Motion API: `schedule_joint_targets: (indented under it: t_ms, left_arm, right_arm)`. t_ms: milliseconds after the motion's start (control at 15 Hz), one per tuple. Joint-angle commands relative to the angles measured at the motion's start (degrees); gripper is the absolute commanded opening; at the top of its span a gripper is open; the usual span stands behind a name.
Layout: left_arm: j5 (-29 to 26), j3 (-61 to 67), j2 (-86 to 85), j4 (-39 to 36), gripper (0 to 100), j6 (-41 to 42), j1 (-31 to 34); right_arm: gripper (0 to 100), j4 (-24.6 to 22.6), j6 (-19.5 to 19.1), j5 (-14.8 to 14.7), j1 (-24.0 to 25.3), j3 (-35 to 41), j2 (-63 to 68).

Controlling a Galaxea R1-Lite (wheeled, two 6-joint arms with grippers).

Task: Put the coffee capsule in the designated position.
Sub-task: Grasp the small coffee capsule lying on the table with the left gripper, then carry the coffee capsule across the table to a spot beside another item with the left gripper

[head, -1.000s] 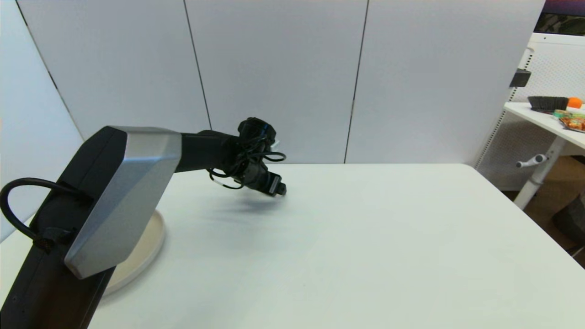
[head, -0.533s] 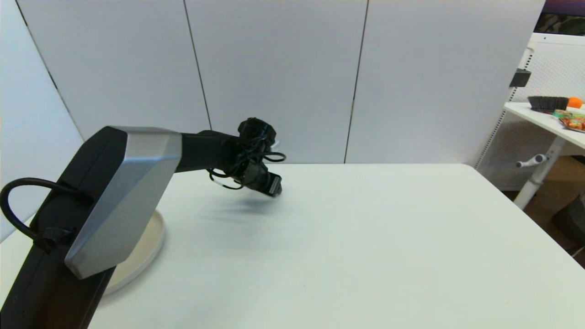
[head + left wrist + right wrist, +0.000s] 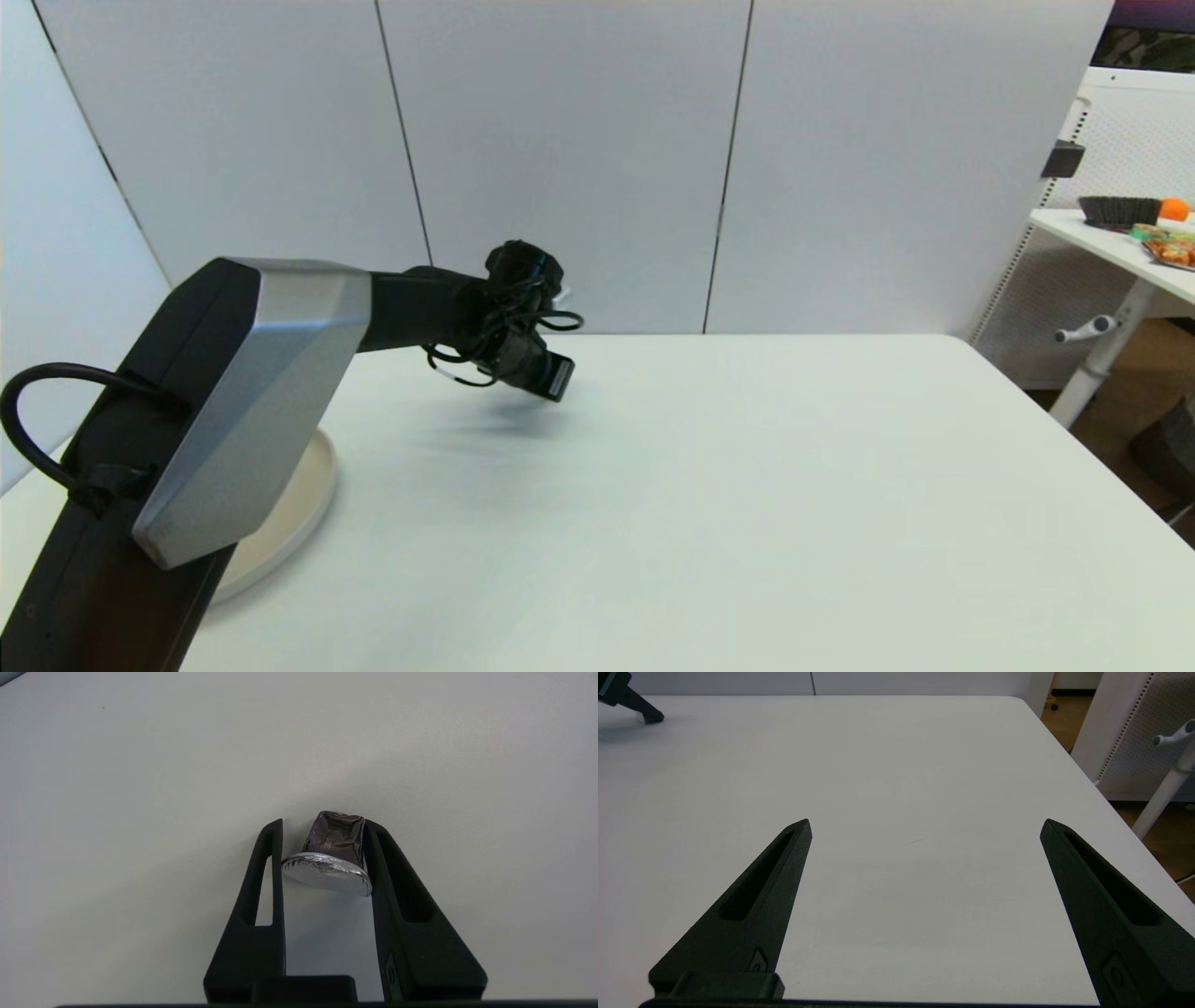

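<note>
Pick-up step: coffee capsule (image 3: 334,851) is pinched by left gripper (image 3: 322,833) on the table (image 3: 747,485). Next: lift & carry reqd. Right gripper (image 3: 924,828) is spread, parked.

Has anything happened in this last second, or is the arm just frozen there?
Almost frozen. In the head view the left gripper has stayed in the same spot. Its wrist view shows it closed on the coffee capsule; that grip is new. The plate and table look the same, and the right gripper hangs open above the table.
</note>
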State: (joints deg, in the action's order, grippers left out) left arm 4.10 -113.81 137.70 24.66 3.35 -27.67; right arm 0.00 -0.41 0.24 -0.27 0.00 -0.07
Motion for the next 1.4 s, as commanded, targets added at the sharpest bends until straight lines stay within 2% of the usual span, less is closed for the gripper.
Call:
schedule_joint_targets:
  t_ms: [67,467,733,933,1067,1400]
  left_arm:
    - [0.0,0.0,-0.1,0.1,0,0.1,0.0]
    - [0.4,0.1,-9.8,3.0,0,0.3,0.3]
    - [0.6,0.4,-21.3,12.7,0,0.1,1.1]
    - [5.3,2.5,-32.2,21.2,0,0.0,1.7]
    - [5.7,3.8,-38.0,27.6,0,-0.4,1.9]
    - [5.7,22.8,-49.6,29.0,0,-3.4,2.4]
  right_arm:
    - [100,0.0,0.0,0.0,0.0,0.0,0.1]
    - [100,0.0,0.0,0.0,0.0,0.0,0.1]
    - [100,0.0,0.0,0.0,0.0,0.0,0.1]
    - [100,0.0,0.0,0.0,0.0,0.0,0.1]
    - [100,0.0,0.0,0.0,0.0,0.0,0.1]
    - [100,0.0,0.0,0.0,0.0,0.0,0.1]
